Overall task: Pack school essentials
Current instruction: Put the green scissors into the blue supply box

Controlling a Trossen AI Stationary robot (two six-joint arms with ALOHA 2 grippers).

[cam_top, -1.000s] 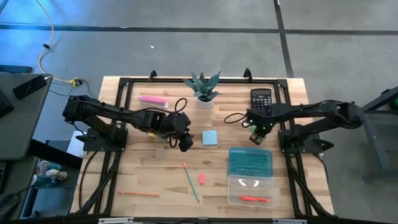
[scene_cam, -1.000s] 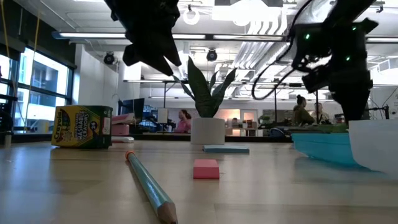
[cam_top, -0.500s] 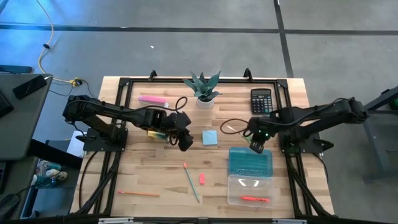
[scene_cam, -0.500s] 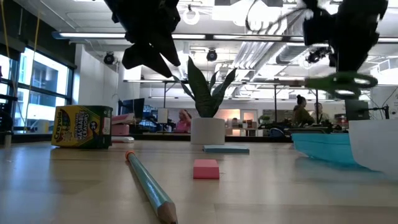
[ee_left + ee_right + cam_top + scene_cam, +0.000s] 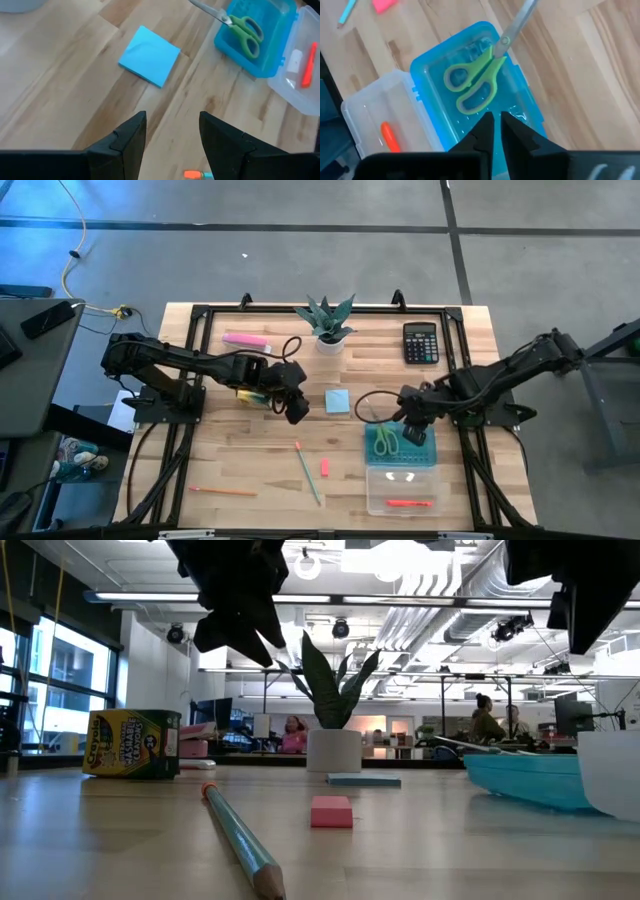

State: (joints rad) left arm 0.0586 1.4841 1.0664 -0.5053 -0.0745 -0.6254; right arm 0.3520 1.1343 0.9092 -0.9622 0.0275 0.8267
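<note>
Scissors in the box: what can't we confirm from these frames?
- Scissors: handles lie in the blue box, blades stick out past its rim. Whether they rest flat or prop on the rim cannot be told.
- Low view: box wall hides the scissors' handles, not the blades.
- Right pincer: tips nearly together above the box; no contact shows.
- High view: right arm covers the box's far edge.

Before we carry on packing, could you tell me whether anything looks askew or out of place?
Yes: the green-handled scissors lie in the blue half of the open case, but their blades stick out over its rim instead of fitting inside. The right gripper hangs just above, fingers nearly together.
</note>
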